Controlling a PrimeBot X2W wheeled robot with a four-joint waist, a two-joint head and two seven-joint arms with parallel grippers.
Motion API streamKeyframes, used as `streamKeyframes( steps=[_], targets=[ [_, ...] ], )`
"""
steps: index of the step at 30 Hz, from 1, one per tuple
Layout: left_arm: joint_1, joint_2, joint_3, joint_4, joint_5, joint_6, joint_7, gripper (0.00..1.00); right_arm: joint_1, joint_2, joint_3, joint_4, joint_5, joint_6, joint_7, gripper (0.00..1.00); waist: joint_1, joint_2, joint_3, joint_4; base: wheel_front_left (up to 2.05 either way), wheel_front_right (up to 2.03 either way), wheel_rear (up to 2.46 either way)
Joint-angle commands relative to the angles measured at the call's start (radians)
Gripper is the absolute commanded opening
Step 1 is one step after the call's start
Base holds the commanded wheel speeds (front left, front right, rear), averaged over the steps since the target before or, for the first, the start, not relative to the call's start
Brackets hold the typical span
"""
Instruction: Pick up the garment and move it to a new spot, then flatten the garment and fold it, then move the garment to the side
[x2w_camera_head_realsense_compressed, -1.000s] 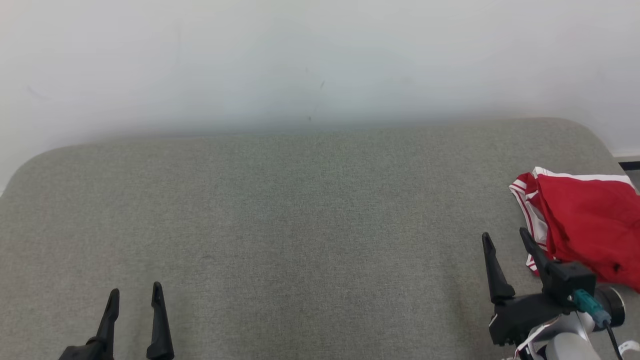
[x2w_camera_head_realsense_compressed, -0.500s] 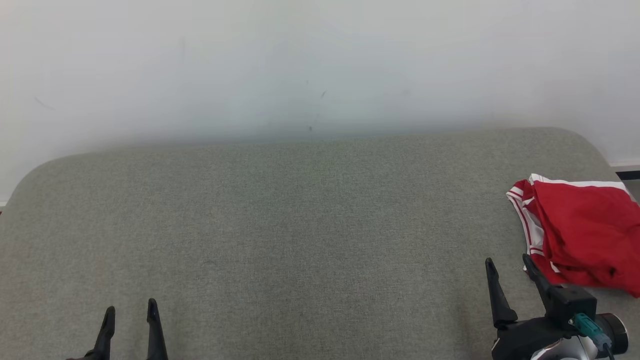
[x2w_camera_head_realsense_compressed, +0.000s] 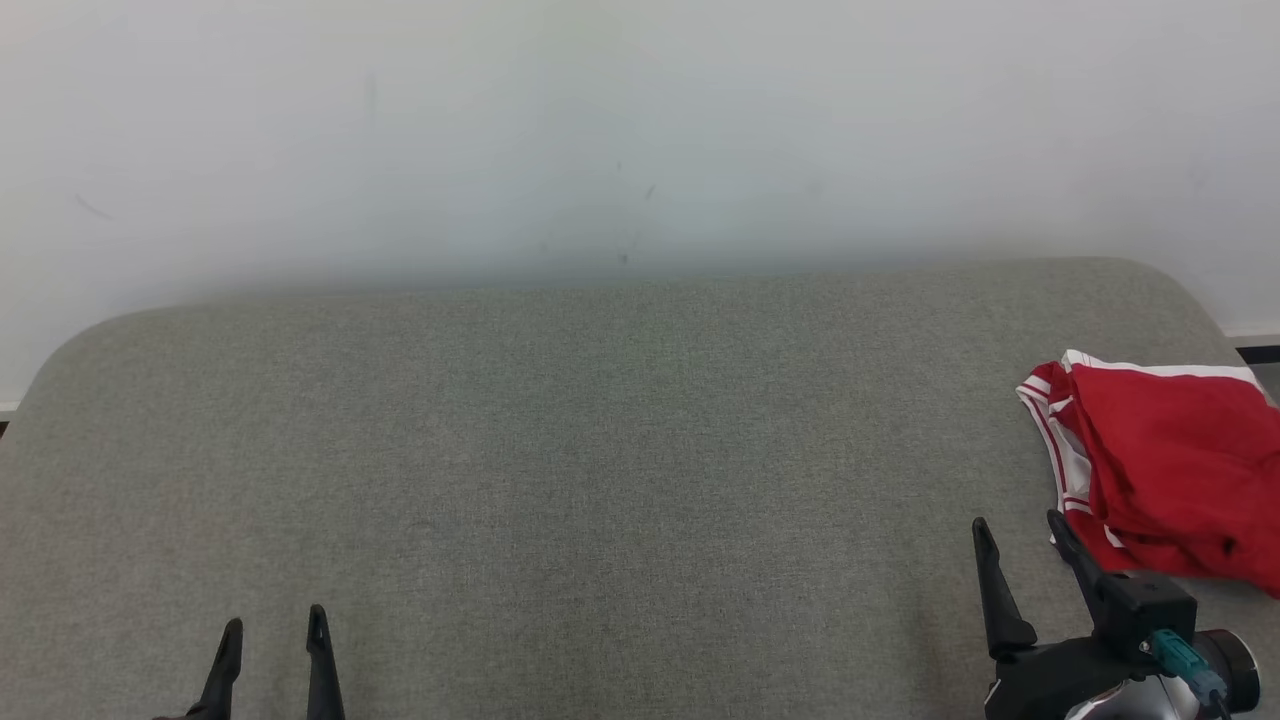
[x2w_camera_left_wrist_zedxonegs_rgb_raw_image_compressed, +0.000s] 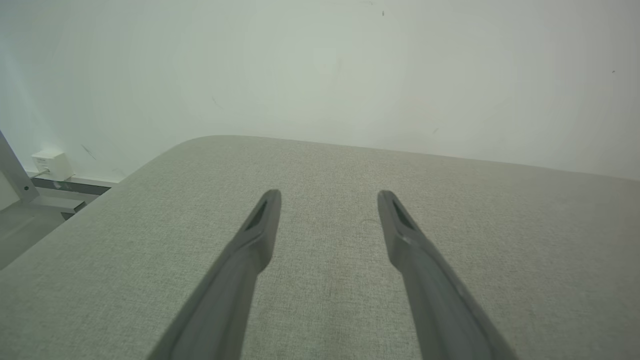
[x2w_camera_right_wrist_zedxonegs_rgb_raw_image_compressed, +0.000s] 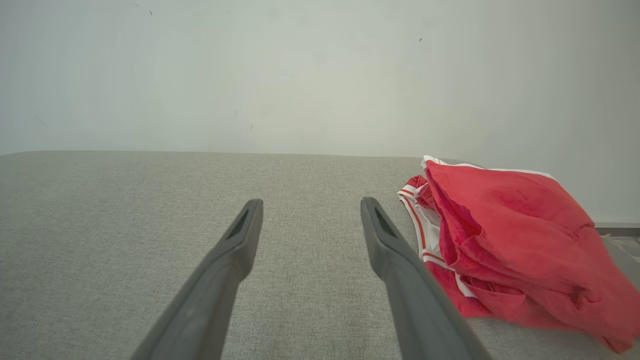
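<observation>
Jaws on both arms stand spread wide with nothing between them. From the head camera I see the left jaws at the lower left, their dark fingers (x2w_camera_head_realsense_compressed: 228, 668) over bare grey fabric, and the right jaws at the lower right, fingers (x2w_camera_head_realsense_compressed: 992, 585) pointing up the view. The red garment (x2w_camera_head_realsense_compressed: 1170, 470) with white striped trim lies bunched near the right edge of the tabletop (x2w_camera_head_realsense_compressed: 600, 450), just beside the right jaws' outer finger; I cannot tell whether that finger touches the cloth. Behind the tabletop stands a pale wall (x2w_camera_head_realsense_compressed: 600, 120), and a small white box (x2w_camera_left_wrist_zedxonegs_rgb_raw_image_compressed: 52, 165) sits low against it off the left corner
</observation>
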Motion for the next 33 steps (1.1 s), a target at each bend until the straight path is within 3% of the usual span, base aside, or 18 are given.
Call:
streamKeyframes(
  steps=[1, 33],
  targets=[
    [0.001, 0.001, -0.001, 0.002, -0.015, 0.003, 0.0, 1.0, 0.013, 0.005, -0.001, -0.005, -0.01, -0.003, 0.002, 1.0, 0.0, 0.0, 0.0, 0.0, 0.0, 0.0, 0.0],
    [0.023, 0.001, -0.035, -0.022, -0.04, 0.066, 0.0, 1.0, 0.019, 0.008, 0.0, -0.012, 0.005, -0.003, 0.005, 1.0, 0.0, 0.0, 0.004, -0.001, 0.0, 0.0, 0.0]
  ],
)
